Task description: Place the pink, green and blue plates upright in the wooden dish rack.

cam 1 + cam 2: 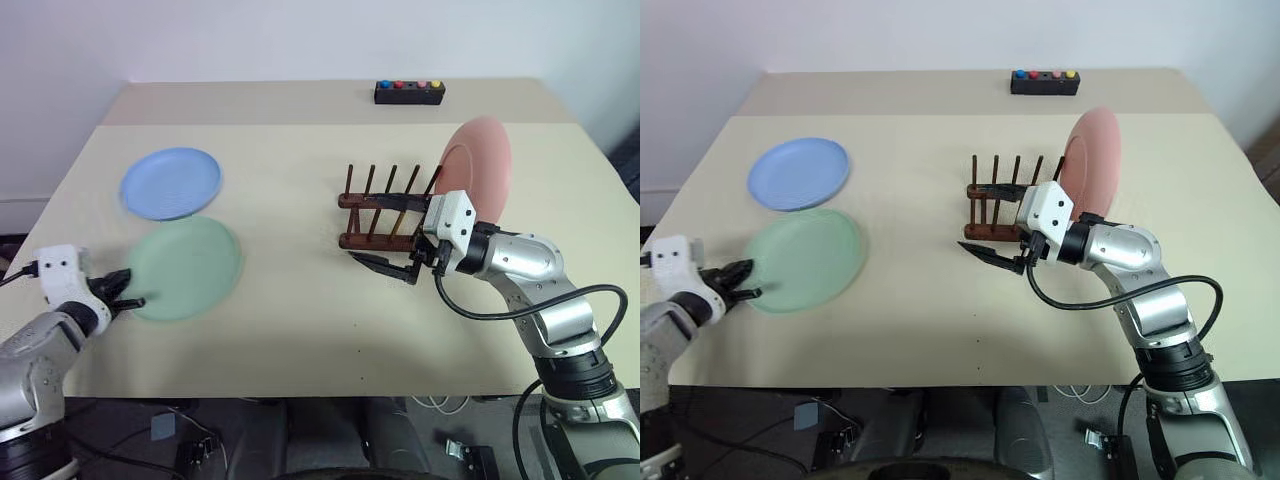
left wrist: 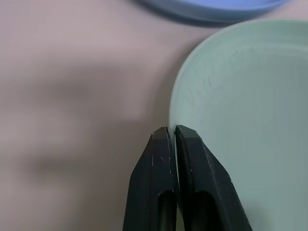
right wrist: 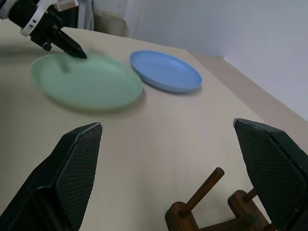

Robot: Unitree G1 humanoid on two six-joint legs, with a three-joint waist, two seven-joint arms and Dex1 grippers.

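Your left claw [image 1: 128, 296] sits at the near-left rim of the green plate [image 1: 185, 266], its two black fingers pressed together; from the left wrist view they look pinched right at the plate's edge. That plate is already tilting up off the bench [image 1: 300, 330], with its body stretching away from the claw toward the centre of the bench. The blue plate [image 1: 171, 182] lies flat just behind the green one, their rims almost meeting, also on your left side. The pink plate [image 1: 478, 167] already stands upright at the right end of the wooden dish rack [image 1: 385, 212], leaving the pegs to its left free. Your right claw [image 1: 385, 268] hangs just in front of the rack with its fingers spread wide and nothing in them. The relation to mind is this: the rack lies well to the right of the green plate, across open bench, and the left arm is clearly the nearer one to the green and blue plates, while the right waits by the slots.
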